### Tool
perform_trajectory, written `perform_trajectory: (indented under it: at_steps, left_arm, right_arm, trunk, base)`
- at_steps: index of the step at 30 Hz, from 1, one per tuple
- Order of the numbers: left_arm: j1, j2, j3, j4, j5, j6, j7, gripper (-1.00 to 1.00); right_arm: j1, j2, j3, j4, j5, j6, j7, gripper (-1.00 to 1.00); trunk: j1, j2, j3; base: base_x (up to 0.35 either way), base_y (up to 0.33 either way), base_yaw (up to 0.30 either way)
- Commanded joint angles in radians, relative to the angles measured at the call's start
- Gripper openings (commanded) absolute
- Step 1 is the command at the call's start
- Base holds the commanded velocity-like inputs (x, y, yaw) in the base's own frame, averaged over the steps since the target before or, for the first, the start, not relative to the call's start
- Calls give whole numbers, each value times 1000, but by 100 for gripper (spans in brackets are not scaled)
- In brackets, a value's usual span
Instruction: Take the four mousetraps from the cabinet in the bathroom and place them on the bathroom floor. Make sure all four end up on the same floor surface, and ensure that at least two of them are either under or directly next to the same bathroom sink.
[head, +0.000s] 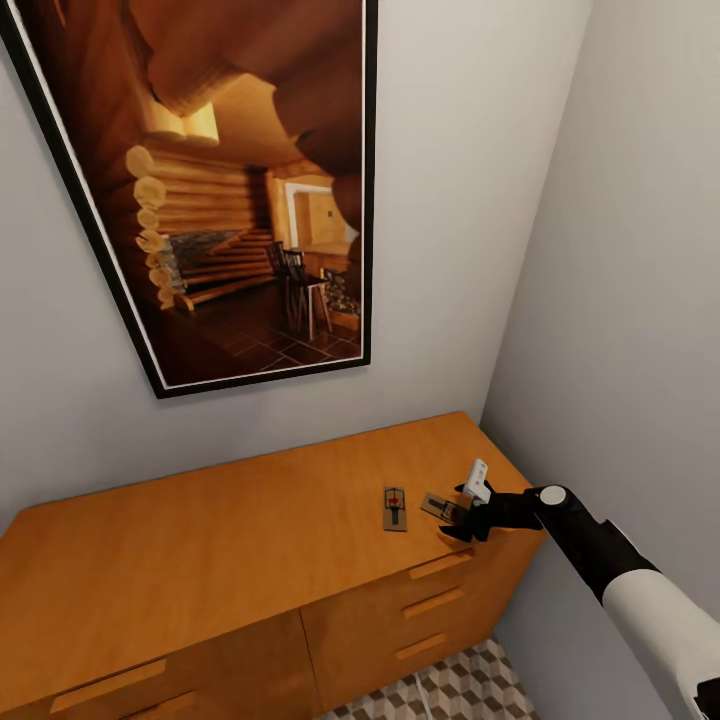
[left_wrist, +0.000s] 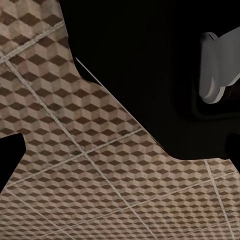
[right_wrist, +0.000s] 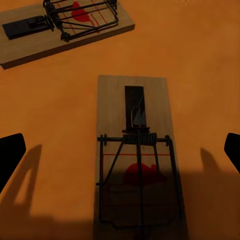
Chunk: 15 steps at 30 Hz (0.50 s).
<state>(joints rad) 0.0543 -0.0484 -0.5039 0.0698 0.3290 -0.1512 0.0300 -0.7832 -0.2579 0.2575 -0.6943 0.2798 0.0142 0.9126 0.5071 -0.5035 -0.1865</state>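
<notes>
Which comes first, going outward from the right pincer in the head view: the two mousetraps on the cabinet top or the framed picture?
1. Near mousetrap, right at the right pincer, by the cabinet top's right end.
2. Second mousetrap, beside the first, further along the top.
3. Framed picture, up on the wall.

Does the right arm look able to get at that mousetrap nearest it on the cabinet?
Probably yes. The right end effector hangs open right over the nearer mousetrap, fingers either side, nothing between them. The other mousetrap lies apart on the cabinet.
</notes>
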Motion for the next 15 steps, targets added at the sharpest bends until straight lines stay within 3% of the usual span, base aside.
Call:
perform_trajectory:
  at_steps: [1,15]
  left_arm:
    - [-1,-1,-8,2,7,-6,2,100]
    - [-1,-1,-8,2,7,-6,2,100]
  right_arm:
    - [-1,-1,2,-1,3,0,2,100]
    - [-1,-1,2,18,2,-35,2,100]
  trunk:
    - [0,-2,-2]
    - [0,-2,-2]
  base:
    - [0,0,0]
    - [0,0,0]
